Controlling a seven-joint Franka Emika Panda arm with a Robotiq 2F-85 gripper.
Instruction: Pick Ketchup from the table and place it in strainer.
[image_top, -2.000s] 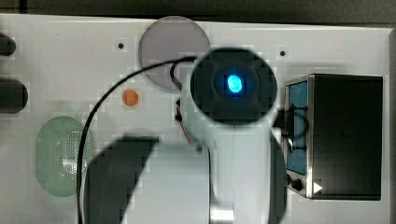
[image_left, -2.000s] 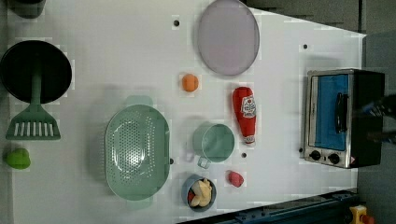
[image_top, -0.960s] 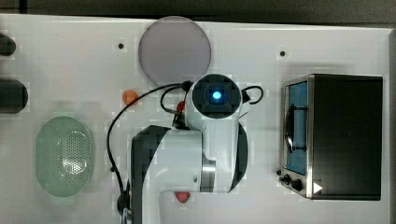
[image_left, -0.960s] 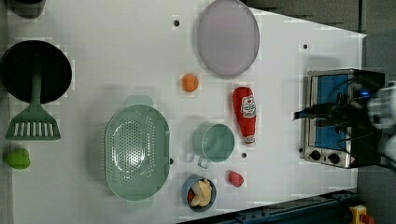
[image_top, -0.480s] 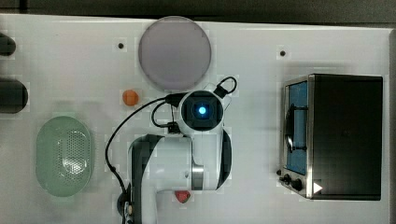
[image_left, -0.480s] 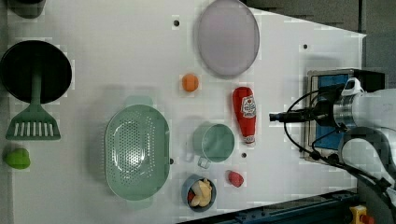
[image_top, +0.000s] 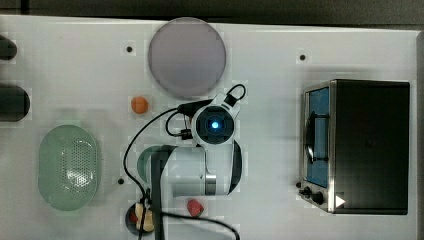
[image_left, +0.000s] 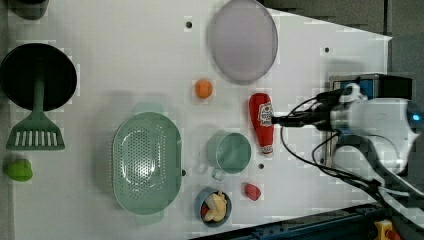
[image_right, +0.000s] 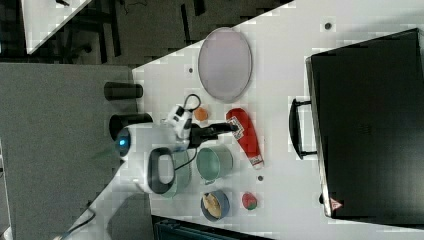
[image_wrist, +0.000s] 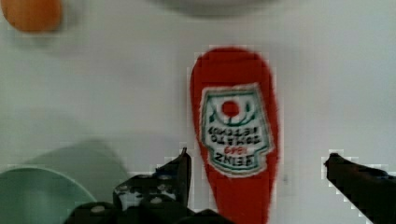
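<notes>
Claw (image_wrist: 257, 182) spread wide above the Ketchup (image_wrist: 236, 130) — wrist view shows one finger either side of the red bottle, label facing up, neither finger touching it. Ketchup lies flat on the white worktop (image_left: 125, 60), directly under the claw; in the left view the claw (image_left: 277, 120) reaches in from the left view's right over the bottle (image_left: 262, 122), whose whitish cap end points toward the left view's bottom. Teal cup (image_left: 229, 152) just beside the claw, next to the bottle. Small orange ball (image_left: 203, 88) near, on the claw's other side. Strainer (image_left: 146, 162) — pale mint oval, perforated bottom — sits well apart from the claw, beyond the cup, nothing in it. Grey plate (image_left: 242, 40) near.
</notes>
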